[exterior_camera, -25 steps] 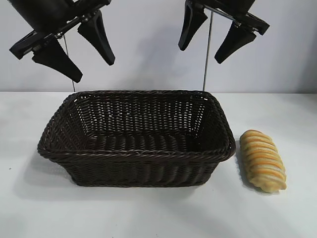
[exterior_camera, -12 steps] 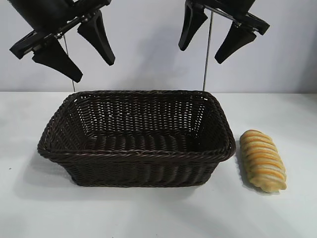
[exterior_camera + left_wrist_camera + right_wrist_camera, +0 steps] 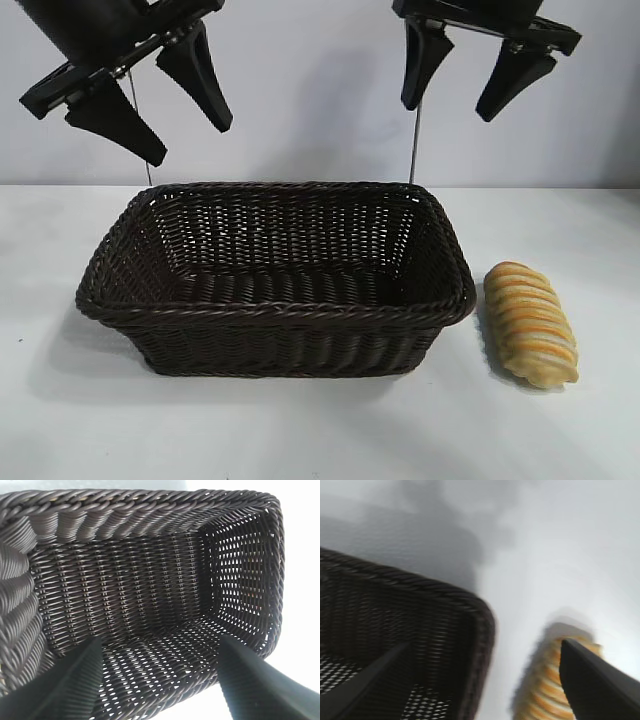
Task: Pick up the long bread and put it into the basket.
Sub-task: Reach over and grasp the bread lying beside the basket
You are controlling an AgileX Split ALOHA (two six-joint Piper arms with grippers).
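The long bread, a golden loaf with orange and cream stripes, lies on the white table just right of the basket. The dark brown wicker basket stands in the middle and holds nothing. My right gripper hangs open and empty high above the basket's right end. Its wrist view shows the basket's corner and the bread below. My left gripper hangs open and empty high above the basket's left end, and its wrist view looks into the basket.
A thin metal rod stands upright behind the basket's right rear corner, and another behind the left. The white table extends in front of the basket and around the bread.
My right gripper has moved to the right and turned more upright, toward the side where the bread lies. The left gripper, basket and bread have not moved.
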